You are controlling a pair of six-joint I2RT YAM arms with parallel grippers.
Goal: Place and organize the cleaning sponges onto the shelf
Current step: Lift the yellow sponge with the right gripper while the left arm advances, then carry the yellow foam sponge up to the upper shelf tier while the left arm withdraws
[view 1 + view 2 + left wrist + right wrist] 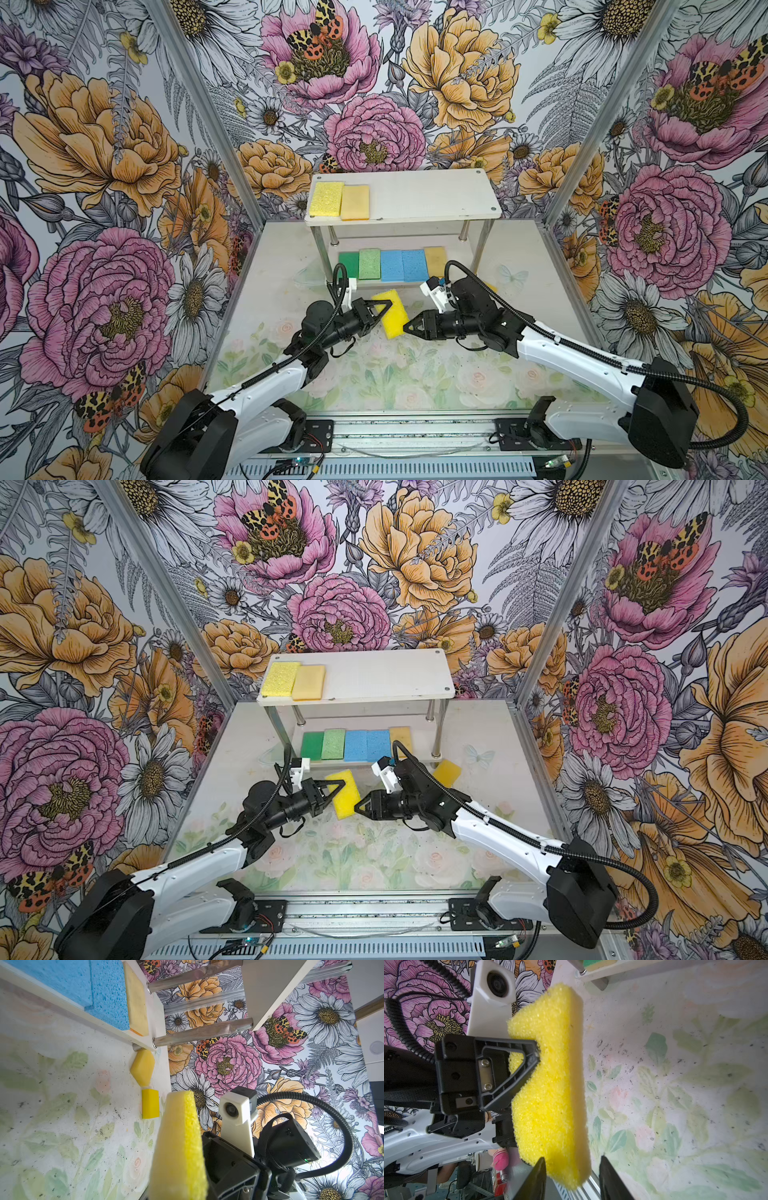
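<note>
The left end effector (387, 306) comes in from 8 o'clock. It is pressed together on a bright yellow sponge (392, 319), pinching the 9 o'clock edge and holding the sponge over the middle of the counter (374, 382). In the right wrist view its black finger (529, 1057) dents the foam.

The right end effector (408, 325) reaches in from 4 o'clock with its fingers spread, one on each side of the sponge's near corner. A gap shows beside one finger (609, 1180). Whether the other finger touches the sponge cannot be told.

The shelf (428, 195) stands at 12 o'clock on the counter. At the 9 o'clock end of its upper board, a pale yellow sponge (327, 198) and a tan sponge (355, 202) lie flat, side by side and touching. The lower board carries a close row running from 9 towards 3 o'clock:
- a dark green sponge (348, 264)
- a light green sponge (369, 264)
- two blue sponges (402, 266)
- a second tan sponge (435, 258)

A golden sponge (446, 773) lies on the counter at 3 o'clock, just beside the shelf's front post. In the left wrist view a small yellow sponge (150, 1103) lies near it.
</note>
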